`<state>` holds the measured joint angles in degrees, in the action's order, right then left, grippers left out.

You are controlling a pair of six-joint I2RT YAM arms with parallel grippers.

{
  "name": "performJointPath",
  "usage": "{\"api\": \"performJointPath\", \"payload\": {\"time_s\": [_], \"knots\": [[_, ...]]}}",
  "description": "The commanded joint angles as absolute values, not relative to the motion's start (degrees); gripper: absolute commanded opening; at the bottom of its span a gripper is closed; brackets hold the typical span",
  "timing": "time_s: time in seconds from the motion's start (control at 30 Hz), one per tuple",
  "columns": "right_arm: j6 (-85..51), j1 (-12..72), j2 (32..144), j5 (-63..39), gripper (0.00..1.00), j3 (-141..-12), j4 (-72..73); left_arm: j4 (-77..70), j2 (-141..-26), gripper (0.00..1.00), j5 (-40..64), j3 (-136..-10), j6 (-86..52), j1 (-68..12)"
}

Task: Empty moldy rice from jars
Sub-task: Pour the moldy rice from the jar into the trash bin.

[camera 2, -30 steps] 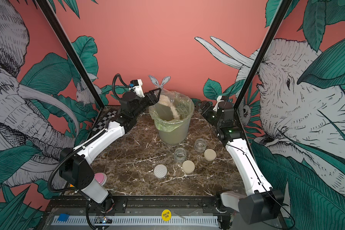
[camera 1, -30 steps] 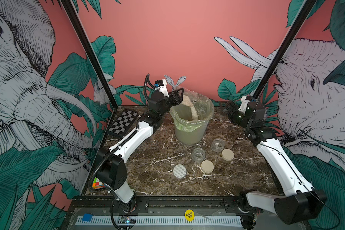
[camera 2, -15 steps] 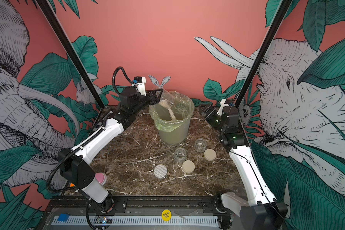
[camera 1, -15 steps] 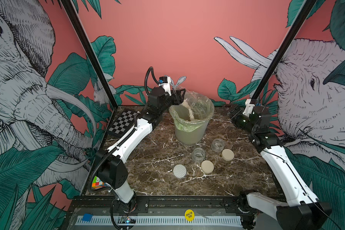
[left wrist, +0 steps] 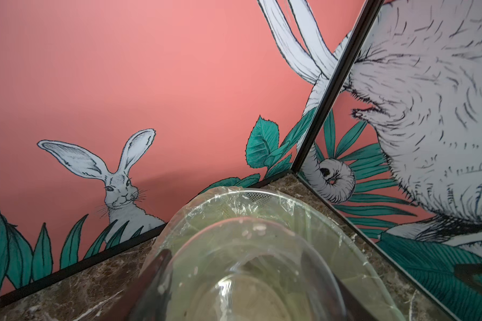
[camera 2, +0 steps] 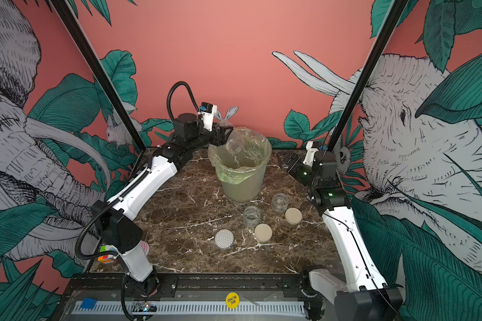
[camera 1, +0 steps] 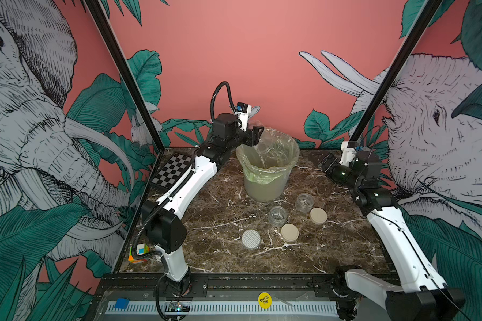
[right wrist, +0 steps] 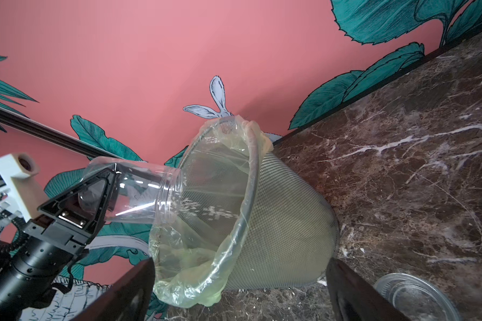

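The moldy rice (right wrist: 206, 211) shows as a thin stream of pale grains falling from the mouth of the tall jar (right wrist: 139, 191), which is tipped mouth-down over the bin (camera 1: 265, 186) and its green-tinted bag (right wrist: 184, 289). The left gripper (camera 1: 254, 135) has its jaws clamped on the jar's base end. The bin stands near the middle of the bench's (camera 1: 220, 264) back edge. In front of it, toward the right edge, a squat jar (camera 1: 277, 215) and a second squat jar (camera 1: 304, 202) stand upright and uncovered, each with a beige lid (camera 1: 290, 233) just beside it — a white dotted lid (camera 1: 251, 238) lies nearer the front edge. The right gripper (camera 1: 326, 164) hangs by the back right corner, jaws wide apart — nothing in them.
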<state>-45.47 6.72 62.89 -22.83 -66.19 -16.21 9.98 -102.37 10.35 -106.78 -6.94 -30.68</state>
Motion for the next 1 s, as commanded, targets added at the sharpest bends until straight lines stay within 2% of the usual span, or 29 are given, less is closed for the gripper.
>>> {"api": "performJointPath", "payload": {"time_s": [0.0,0.23,0.33,0.43,0.67,0.77,0.83,0.9,0.97], "knots": [[-40.83,6.42,61.72,-23.34,0.96,-67.11,-17.71,15.74,-103.79,0.26,7.71,-109.91,4.4,-31.98],[-40.35,6.0,61.44,-20.35,0.96,-66.29,-18.82,19.92,-106.54,0.27,2.78,-115.14,13.75,-37.15],[-40.03,5.72,61.19,-19.49,0.96,-66.02,-19.27,26.86,-109.49,0.29,0.97,-120.9,19.42,-37.33],[-40.19,5.7,60.57,-23.14,0.97,-64.45,-14.23,33.68,-113.51,0.26,-1.69,-129.22,20.04,-37.35],[-39.57,5.64,61.41,-24.39,0.97,-64.69,-13.76,33.92,-114.09,0.32,4.71,-127.33,20.81,-37.62],[-39.94,5.65,62.3,-25.82,0.96,-64.81,-12.73,39.72,-115.99,0.28,1.64,-133.84,22.59,-38.65],[-39.57,5.68,62.74,-26.02,0.96,-65.06,-12.71,38.81,-114.94,0.33,4.74,-132.22,23.26,-38.88],[-39.67,5.7,63.04,-25.84,0.97,-65.27,-12.5,36.99,-113.96,0.33,0.63,-130.45,22.35,-39.29],[-40.13,5.71,63.36,-26.14,0.97,-65.17,-11.72,37.01,-113.56,0.35,3.67,-129.32,22.52,-39.4]]}}
